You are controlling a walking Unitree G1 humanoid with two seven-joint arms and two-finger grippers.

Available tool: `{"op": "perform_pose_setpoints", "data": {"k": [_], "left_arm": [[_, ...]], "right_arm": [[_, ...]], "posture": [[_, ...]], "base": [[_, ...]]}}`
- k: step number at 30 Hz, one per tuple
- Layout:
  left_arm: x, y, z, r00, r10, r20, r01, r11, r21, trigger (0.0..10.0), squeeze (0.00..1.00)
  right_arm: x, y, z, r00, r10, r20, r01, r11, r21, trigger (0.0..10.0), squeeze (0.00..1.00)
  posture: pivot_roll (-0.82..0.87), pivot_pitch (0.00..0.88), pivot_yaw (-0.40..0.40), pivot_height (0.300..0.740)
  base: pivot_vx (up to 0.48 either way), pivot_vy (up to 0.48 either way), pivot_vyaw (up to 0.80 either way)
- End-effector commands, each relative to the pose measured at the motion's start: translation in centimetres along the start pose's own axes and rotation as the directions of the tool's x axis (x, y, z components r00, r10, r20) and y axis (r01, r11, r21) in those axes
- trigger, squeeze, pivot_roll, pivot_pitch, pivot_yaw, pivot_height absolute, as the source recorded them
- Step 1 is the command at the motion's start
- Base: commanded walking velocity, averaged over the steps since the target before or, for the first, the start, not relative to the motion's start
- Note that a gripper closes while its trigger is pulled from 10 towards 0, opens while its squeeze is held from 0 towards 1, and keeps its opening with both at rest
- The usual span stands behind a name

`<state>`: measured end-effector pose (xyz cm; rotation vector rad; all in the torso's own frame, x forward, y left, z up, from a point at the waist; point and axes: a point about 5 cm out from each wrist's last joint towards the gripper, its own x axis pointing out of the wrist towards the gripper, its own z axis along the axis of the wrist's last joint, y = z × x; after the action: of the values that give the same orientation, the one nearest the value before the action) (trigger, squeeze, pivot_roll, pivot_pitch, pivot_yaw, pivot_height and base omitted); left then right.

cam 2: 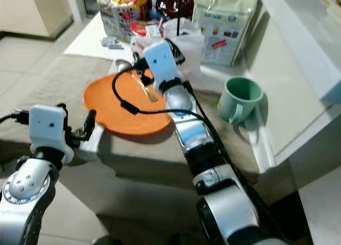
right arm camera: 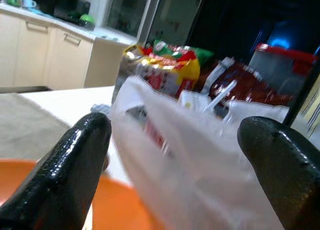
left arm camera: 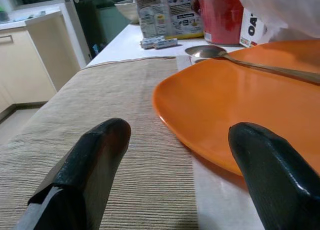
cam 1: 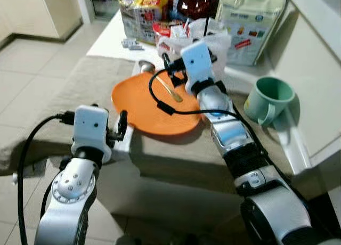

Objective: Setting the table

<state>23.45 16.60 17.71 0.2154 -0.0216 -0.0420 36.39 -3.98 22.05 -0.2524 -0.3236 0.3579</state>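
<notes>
Left gripper (cam 1: 123,129) spread at table (cam 1: 80,85) edge; right gripper (right arm camera: 175,155) spread over orange plate (cam 1: 144,104).

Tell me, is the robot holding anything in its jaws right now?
No, nothing. The left gripper is open near the orange plate's edge. The right gripper is open too, above the plate, facing a clear plastic bag.

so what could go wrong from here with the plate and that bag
The right gripper is open over the far side of the plate, facing the plastic bag; reaching on could snag the bag or knock the packets behind it. The spoon lies loose on the plate and may slide off if the plate is tipped or nudged. The right arm's cable drapes over the plate and could drag it. The left gripper waits open near the plate's near edge.
</notes>
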Motion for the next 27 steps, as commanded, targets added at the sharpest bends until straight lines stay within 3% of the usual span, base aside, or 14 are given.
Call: {"op": "perform_pose_setpoints", "data": {"k": [1, 8, 13, 21, 25, 27], "left_arm": [[0.0, -0.2, -0.2, 1.0, -0.017, -0.008, 0.017, 1.0, 0.002, 10.0, 0.0], [-0.1, -0.2, -0.2, 1.0, -0.018, -0.01, 0.018, 1.0, 0.006, 10.0, 0.0], [-0.1, -0.2, -0.3, 1.0, -0.016, -0.011, 0.016, 1.0, 0.007, 10.0, 0.0], [0.0, -0.2, -0.3, 1.0, -0.014, -0.006, 0.014, 1.0, 0.014, 10.0, 0.0], [-0.1, 0.0, -0.2, 1.0, -0.003, -0.004, 0.003, 1.0, 0.017, 10.0, 0.0], [-0.2, 0.1, -0.2, 1.0, 0.002, -0.002, -0.002, 1.0, 0.022, 10.0, 0.0]], "right_arm": [[-0.3, 0.4, 0.3, 1.0, 0.023, -0.007, -0.023, 0.999, 0.022, 10.0, 0.0], [-1.8, 1.6, 0.2, 0.991, 0.085, -0.105, -0.073, 0.991, 0.113, 10.0, 0.0], [-2.5, 2.8, -1.4, 0.966, 0.158, -0.205, -0.13, 0.981, 0.144, 10.0, 0.0], [-0.6, 3.3, -4.2, 0.912, 0.233, -0.337, -0.2, 0.971, 0.131, 10.0, 0.0], [0.3, 3.1, -3.6, 0.924, 0.222, -0.312, -0.217, 0.975, 0.049, 10.0, 0.0], [0.7, 3.3, -3.3, 0.925, 0.227, -0.304, -0.223, 0.974, 0.05, 10.0, 0.0]], "posture": [[0.09, 0.106, -0.036, 0.74], [0.09, 0.106, -0.034, 0.74], [0.1, 0.103, -0.033, 0.74], [0.12, 0.091, -0.042, 0.74], [0.13, 0.088, -0.048, 0.74], [0.14, 0.087, -0.052, 0.74]], "base": [[0.0, 0.0, 0.0], [0.0, 0.0, 0.0], [0.0, 0.0, 0.0], [0.0, 0.0, 0.0], [0.0, 0.0, 0.0], [0.0, 0.0, 0.0]]}}
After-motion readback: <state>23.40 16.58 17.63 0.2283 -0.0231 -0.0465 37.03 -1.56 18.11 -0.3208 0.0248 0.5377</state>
